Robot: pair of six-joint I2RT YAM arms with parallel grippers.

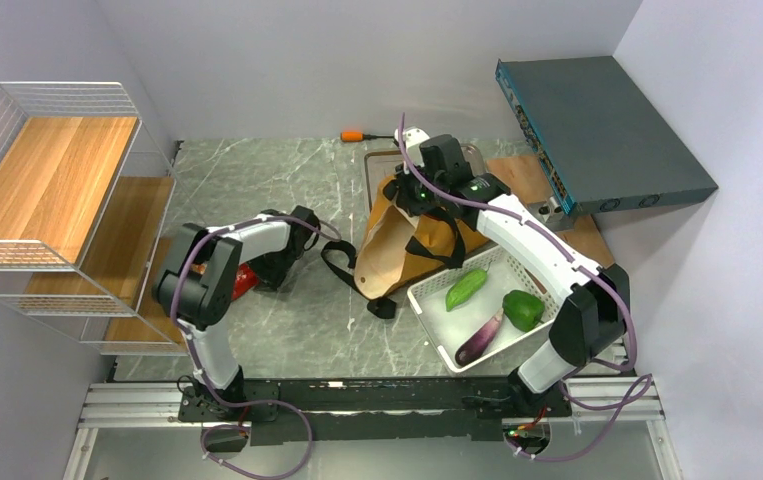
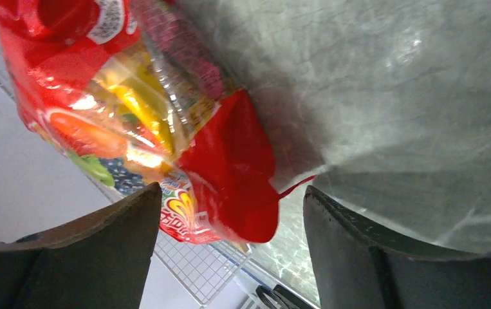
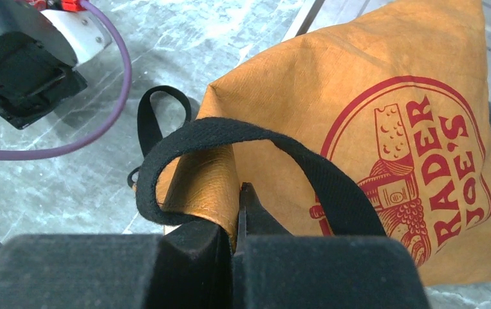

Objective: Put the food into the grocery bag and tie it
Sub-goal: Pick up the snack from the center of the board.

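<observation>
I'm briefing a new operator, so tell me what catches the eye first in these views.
The mustard grocery bag in the middle stands out most, its rim pinched in the shut right gripper. To the left, a shiny red snack packet sits just ahead of the open left gripper. Right of the bag, a white basket holds green and purple vegetables.

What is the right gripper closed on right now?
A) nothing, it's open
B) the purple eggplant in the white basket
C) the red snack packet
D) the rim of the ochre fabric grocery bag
D: the right wrist view shows the right gripper shut on a fold of the ochre fabric grocery bag at its rim, just under its black webbing strap.
</observation>
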